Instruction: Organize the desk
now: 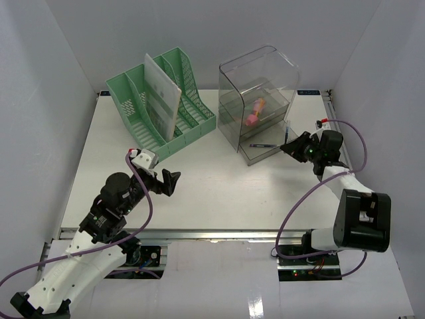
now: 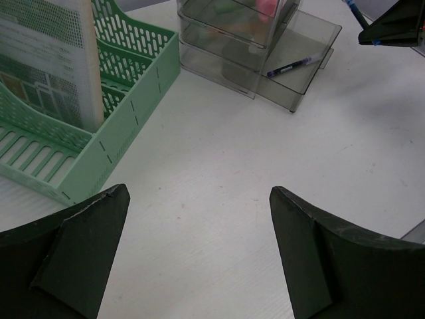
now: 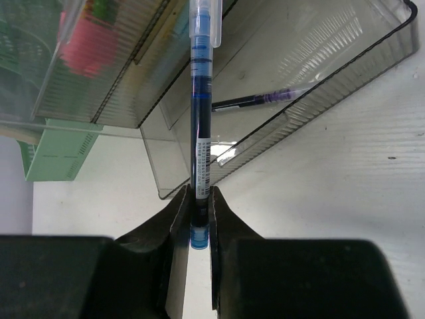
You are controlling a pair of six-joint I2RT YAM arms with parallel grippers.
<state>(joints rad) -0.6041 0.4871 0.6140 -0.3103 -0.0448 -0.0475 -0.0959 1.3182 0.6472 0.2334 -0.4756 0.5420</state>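
The white desk [image 1: 219, 186] has a silver rail along its front edge. My right gripper [image 1: 293, 147] is shut on a blue pen [image 3: 200, 113], gripped near its tail end [image 3: 200, 199]. The pen points toward the pulled-out bottom drawer [image 3: 372, 63] of a clear drawer box [image 1: 259, 86]. A dark purple pen [image 3: 259, 100] lies in that drawer, also seen in the left wrist view [image 2: 290, 66]. My left gripper [image 1: 171, 183] is open and empty above bare desk [image 2: 199, 199].
A green slotted file rack [image 1: 139, 109] stands at the back left with a white booklet [image 1: 161, 96] upright in it. A pink object [image 1: 254, 114] lies in a higher drawer of the box. Grey walls enclose the desk on three sides.
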